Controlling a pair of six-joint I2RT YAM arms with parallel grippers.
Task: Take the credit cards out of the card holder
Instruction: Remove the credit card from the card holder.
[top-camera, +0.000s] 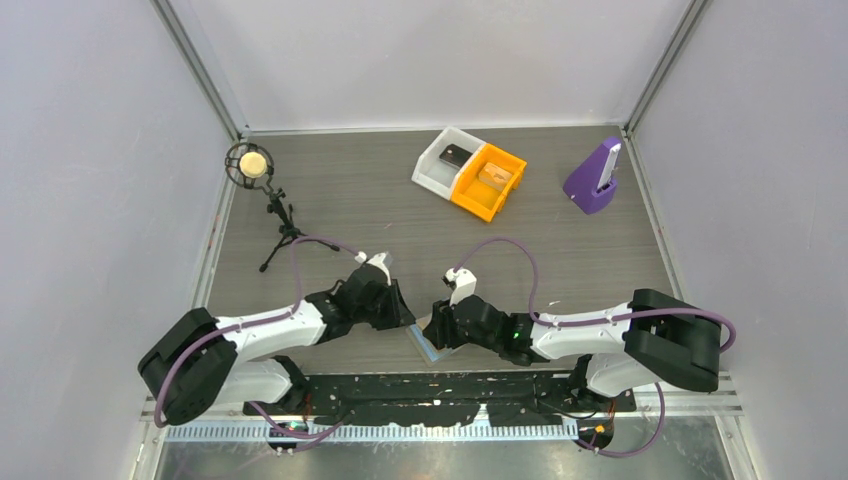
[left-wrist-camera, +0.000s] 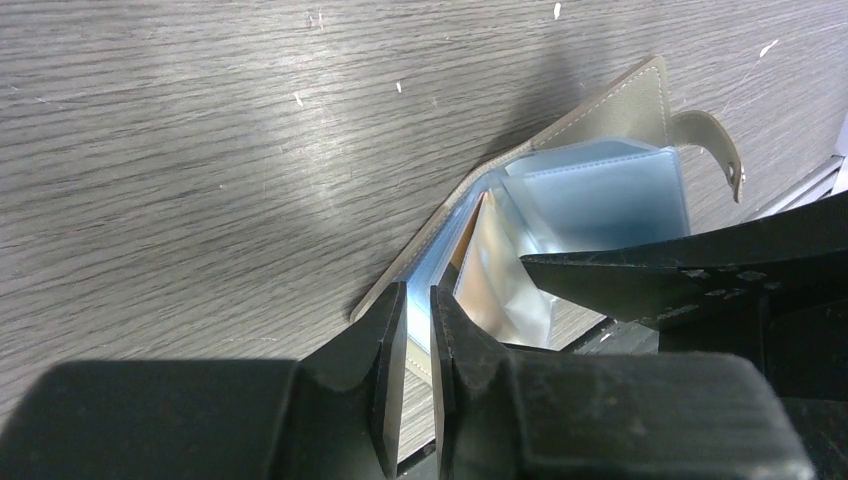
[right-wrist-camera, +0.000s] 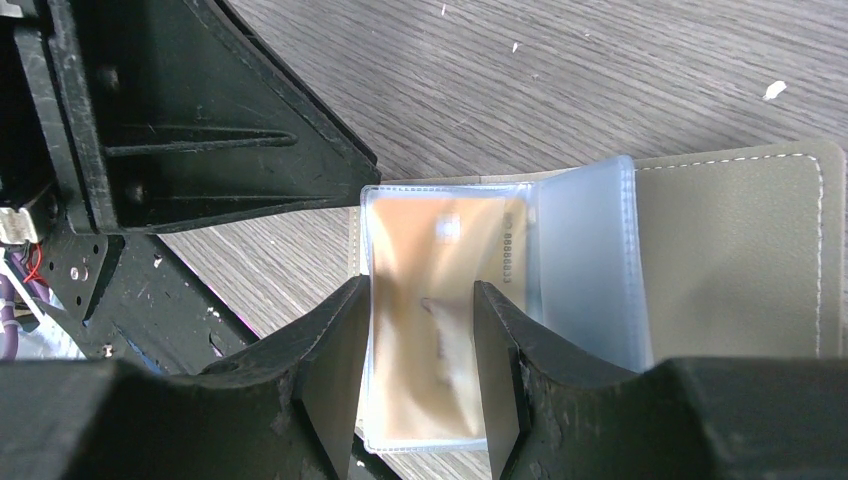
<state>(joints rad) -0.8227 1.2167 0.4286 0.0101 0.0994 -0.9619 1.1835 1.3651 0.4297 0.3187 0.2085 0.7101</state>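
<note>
Card holder (right-wrist-camera: 740, 260) lies open on the table (top-camera: 400, 210), at the near edge, mid-width, between the two grippers. Grey-brown cover with pale stitching is flat on the wood. Small tab (left-wrist-camera: 715, 140) curls off its outer edge. Light blue clear sleeves (right-wrist-camera: 585, 270) fan up from the spine.

One sleeve holds a gold card (right-wrist-camera: 430, 250), with digits printed along one long edge. Card is inside its sleeve, not out.

Left gripper (left-wrist-camera: 417, 300): jaws nearly together, over the holder's edge, a thin strip of cover and sleeve showing in the slit between them. It comes in from the left, low to the table.

Right gripper (right-wrist-camera: 420, 300): jaws stand apart, one on each side of the sleeve with the gold card. Cannot tell whether they press on it or just straddle it. It comes in from the right. One of its fingers (left-wrist-camera: 700, 270) lies across the blue sleeves in the left wrist view.

The two grippers are close together, almost tip to tip over the holder.

Far side of the table:
- White bin (top-camera: 432, 165) with a dark item in it.
- Orange bin (top-camera: 472, 195), touching the white bin on its right, with something tan inside.
- Purple stand (top-camera: 590, 188) at far right, holding a white device.
- Microphone (top-camera: 251, 163) on a small black tripod (top-camera: 280, 228) at far left.

All are well apart from the holder.
</note>
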